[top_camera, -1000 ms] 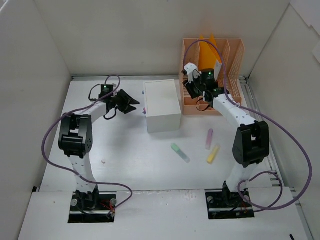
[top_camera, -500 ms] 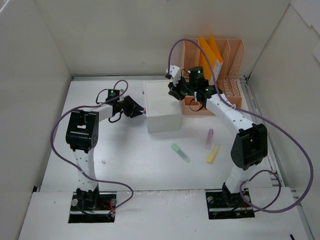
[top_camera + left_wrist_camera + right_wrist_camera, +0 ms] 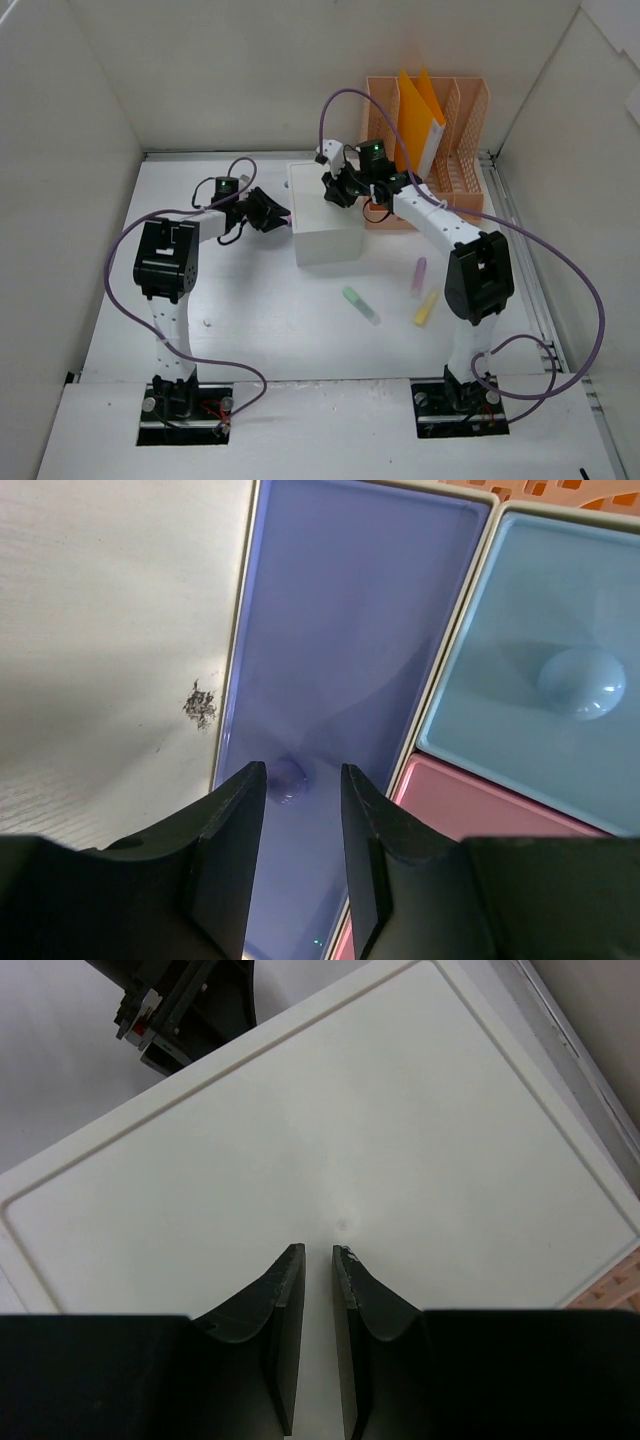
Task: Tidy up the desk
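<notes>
Done: folders stand in orange rack [image 3: 470, 120] | Left: three markers [image 3: 360, 305] loose on desk [image 3: 250, 320] | left gripper [image 3: 303, 780] part-spread at purple drawer knob [image 3: 288, 777] | right gripper [image 3: 318, 1255] nearly pressed together, empty, over white box [image 3: 322, 210].

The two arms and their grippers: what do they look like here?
Both arms have white links with bulky black joint housings. A purple cable loops along the left arm and the right arm. A green light glows near each wrist. The left gripper and right gripper have black, tapered fingers.
</notes>
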Robot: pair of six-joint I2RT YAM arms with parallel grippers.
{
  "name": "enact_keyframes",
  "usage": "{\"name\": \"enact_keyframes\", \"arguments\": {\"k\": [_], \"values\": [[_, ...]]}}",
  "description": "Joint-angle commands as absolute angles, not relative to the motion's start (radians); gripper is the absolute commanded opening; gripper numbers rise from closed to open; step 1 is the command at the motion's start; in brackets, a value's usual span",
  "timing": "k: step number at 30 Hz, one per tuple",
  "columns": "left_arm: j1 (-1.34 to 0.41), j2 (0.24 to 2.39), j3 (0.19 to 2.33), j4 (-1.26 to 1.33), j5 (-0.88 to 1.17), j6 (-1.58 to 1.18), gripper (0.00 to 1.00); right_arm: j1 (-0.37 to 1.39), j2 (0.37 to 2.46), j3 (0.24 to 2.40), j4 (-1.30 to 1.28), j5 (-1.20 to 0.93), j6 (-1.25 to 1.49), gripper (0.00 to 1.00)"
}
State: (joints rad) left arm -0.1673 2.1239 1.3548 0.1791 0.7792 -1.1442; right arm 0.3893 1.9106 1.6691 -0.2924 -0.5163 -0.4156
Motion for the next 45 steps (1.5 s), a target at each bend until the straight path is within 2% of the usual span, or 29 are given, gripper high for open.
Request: {"name": "enact_keyframes", "arguments": {"k": [1, 21, 31, 36, 45], "values": [[-0.173, 2.098, 1.353, 0.290, 0.836, -1.167, 0.32, 0.393, 1.894, 1.683, -0.244, -0.506, -0.405, 0.15], [-0.183, 2.149, 1.264, 0.535, 0.900, -1.314, 0.33, 0.397, 1.907, 1.649, -0.244, -0.457, -0.420, 0.15], [-0.192, 2.189, 1.201, 0.751, 0.920, -1.437, 0.36, 0.410, 1.920, 1.643, -0.279, -0.449, -0.434, 0.12], [-0.192, 2.206, 1.189, 0.839, 0.923, -1.479, 0.30, 0.426, 1.933, 1.644, -0.327, -0.448, -0.454, 0.11], [-0.201, 2.230, 1.151, 0.972, 0.933, -1.560, 0.28, 0.443, 1.953, 1.649, -0.357, -0.423, -0.483, 0.10]]}}
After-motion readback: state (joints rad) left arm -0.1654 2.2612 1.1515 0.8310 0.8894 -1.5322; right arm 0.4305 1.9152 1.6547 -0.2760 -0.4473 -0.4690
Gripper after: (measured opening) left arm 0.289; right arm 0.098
